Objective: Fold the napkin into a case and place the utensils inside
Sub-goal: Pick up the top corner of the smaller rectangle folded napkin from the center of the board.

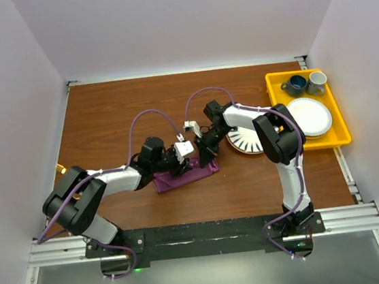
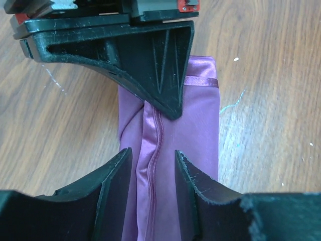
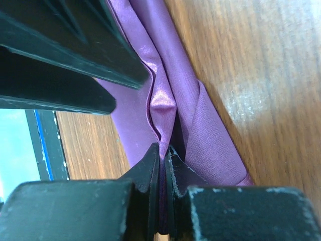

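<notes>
Napkin folded to a narrow strip, right claw on it

The napkin lies near the middle of the table, just left of the striped plate, its long axis running left to right with the right end angled a touch farther away. A raised fold runs down its length, and that ridge is what the next move turns on. The right claw sits at the strip's right end, pinched narrow with a tuck of cloth caught between its tips. The left claw is further left along the strip, about half open, its fingers just above the ridge; it isn't gripping yet. Only the right is on the cloth, but the left looks set to close on that fold while the right anchors it. No utensils visible.
</notes>
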